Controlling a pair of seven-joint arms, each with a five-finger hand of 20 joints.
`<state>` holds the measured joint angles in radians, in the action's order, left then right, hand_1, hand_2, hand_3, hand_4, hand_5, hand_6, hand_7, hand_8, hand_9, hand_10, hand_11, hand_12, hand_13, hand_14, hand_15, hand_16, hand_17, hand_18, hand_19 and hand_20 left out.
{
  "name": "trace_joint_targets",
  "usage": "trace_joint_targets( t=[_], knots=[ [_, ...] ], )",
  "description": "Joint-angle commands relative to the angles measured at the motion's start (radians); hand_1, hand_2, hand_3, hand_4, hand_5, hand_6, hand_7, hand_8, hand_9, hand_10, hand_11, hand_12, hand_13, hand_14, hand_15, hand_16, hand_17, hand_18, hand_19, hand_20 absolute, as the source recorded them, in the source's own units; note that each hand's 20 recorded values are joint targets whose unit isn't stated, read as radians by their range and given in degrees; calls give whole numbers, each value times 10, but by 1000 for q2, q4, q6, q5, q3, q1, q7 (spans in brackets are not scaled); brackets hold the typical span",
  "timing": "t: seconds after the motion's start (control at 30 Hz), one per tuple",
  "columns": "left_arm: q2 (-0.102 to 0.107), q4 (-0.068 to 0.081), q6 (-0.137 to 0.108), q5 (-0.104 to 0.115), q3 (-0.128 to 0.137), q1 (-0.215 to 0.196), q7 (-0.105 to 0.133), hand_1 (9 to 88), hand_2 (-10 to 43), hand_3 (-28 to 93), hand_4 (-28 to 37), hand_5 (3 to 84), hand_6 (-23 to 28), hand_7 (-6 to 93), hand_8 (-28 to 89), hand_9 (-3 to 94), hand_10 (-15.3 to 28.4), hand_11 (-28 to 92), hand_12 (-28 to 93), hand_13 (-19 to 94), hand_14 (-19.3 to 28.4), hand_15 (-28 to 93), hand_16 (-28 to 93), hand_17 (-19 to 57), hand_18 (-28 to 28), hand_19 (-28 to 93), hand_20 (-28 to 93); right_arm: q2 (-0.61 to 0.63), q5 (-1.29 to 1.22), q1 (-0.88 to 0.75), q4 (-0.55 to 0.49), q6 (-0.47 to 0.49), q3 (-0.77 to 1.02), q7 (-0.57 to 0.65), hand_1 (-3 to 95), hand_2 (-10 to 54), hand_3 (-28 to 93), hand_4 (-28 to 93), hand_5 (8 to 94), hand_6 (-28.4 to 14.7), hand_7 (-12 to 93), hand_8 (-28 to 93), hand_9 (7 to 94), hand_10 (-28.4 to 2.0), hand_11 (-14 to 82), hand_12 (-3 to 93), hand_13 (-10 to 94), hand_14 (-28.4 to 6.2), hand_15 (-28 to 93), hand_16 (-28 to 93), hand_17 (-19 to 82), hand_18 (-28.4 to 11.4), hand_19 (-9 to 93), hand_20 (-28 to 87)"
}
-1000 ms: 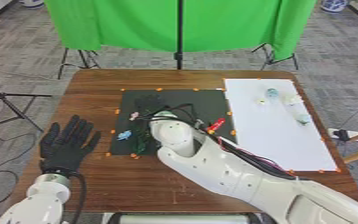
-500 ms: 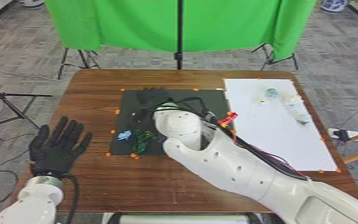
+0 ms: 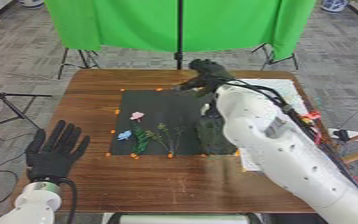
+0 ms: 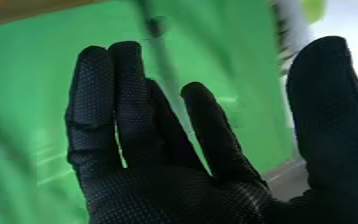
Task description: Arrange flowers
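Brown wooden table (image 3: 158, 185) with a green cloth (image 3: 131, 25) beyond. Robot's right hand (image 3: 207, 69) near the table's far edge, fingers nearly straight, thumb well apart, nothing in grasp. Left hand (image 3: 53, 162) held above the table beside the near left of the dark mat (image 3: 182, 102), fingers spread and empty. Nearer the robot than the right hand, and to its left, on the mat: a pink flower (image 3: 137, 115), a blue flower (image 3: 124, 135), a green leafy stem (image 3: 142, 144) and thin sprigs (image 3: 166, 137). Just right of the same hand, a white sheet (image 3: 282, 87), largely behind the arm.

Probably between picks, with part of the arrangement laid out. Next, most likely: choose another stem, lower the right hand over it, then pinch gently with thumb and fingers. Sprigs lying lengthwise, near to far, with tips towards the right hand's side of the mat and lower ends towards the robot. Leafy stem along much the same line.
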<state>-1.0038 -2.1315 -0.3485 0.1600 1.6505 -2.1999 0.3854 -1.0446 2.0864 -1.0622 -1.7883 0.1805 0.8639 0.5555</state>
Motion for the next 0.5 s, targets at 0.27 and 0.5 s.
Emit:
trace_joint_targets(
  t=[0.27,0.5],
  knots=[
    [-5,-11,30,-11,24,-34,9,275,129,755,-283,458,69,167,-103,425,157,272,117,334,158,498,-63,-48,152,402,179,364,-49,-707,-128,134,765,150,334,-75,719,-268,376,-100,95,-65,340,-236,92,175,245,-223,408,129,152,-225,644,192],
    [-11,-12,25,-2,49,-63,11,272,132,753,-283,459,70,173,-102,423,157,272,119,333,159,499,-62,-47,152,401,179,360,-63,-625,7,180,718,85,370,-92,751,-281,345,-71,113,-74,277,-192,54,160,182,-209,315,130,100,-220,566,182]
  ],
)
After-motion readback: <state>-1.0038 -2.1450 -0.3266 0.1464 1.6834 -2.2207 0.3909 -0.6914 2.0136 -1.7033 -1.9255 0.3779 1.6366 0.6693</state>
